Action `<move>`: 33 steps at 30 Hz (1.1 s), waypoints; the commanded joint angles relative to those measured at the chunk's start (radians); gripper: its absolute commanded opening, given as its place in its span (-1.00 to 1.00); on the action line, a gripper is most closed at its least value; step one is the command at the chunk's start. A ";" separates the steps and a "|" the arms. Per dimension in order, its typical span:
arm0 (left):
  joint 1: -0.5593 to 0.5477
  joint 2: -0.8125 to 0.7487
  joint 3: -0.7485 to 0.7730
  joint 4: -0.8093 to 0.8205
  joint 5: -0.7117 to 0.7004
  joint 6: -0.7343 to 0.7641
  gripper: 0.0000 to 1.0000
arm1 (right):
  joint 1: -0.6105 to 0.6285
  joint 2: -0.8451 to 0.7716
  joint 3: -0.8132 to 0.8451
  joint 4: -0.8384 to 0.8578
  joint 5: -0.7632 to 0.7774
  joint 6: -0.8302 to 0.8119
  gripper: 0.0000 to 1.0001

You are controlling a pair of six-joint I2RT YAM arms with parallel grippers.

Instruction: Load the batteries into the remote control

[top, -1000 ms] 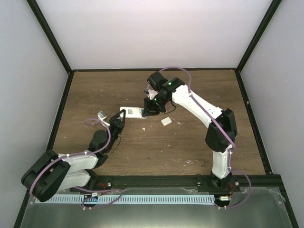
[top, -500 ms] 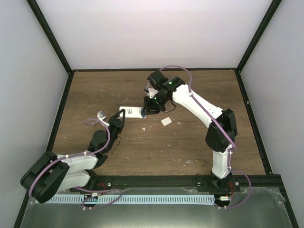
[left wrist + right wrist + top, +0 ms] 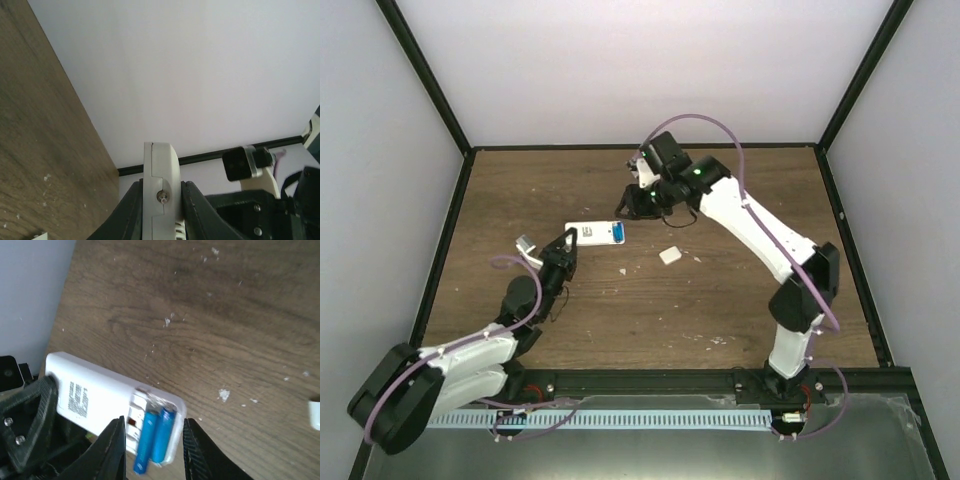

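Right wrist view: my right claw (image 3: 153, 419) hangs partly open and empty. Directly beneath the gap between its fingers lie the batteries (image 3: 154, 440), two blue cells side by side in the open bay at the nearer end of the remote control (image 3: 95, 390). One cell seems to poke past the bay's end, so I judge it not fully seated. They look light, hard and slick, apt to roll, so I would press down on the barrels rather than pinch them. Beyond them, the remote's far end is clamped between the fingers of my left claw (image 3: 570, 240), held well above the worktop (image 3: 240, 315). My right arm reaches long, wrist tipped downward. Well off to one side lies a small white piece (image 3: 669, 255), perhaps the cover.
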 commanded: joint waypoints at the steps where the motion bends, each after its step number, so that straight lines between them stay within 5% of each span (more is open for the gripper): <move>1: -0.003 -0.146 0.030 -0.234 -0.045 -0.104 -1.00 | -0.022 -0.182 -0.122 0.131 0.117 -0.040 -0.50; 9: -0.001 -0.391 0.085 -0.632 -0.099 -0.309 -1.00 | -0.133 -0.319 -0.455 0.392 -0.213 -0.011 -0.67; 17: -0.001 -0.380 0.085 -0.623 -0.022 -0.403 -1.00 | -0.134 -0.303 -0.599 0.578 -0.545 0.102 -0.30; 33: -0.001 -0.356 0.122 -0.650 0.030 -0.389 -1.00 | -0.125 -0.193 -0.605 0.573 -0.618 0.094 -0.05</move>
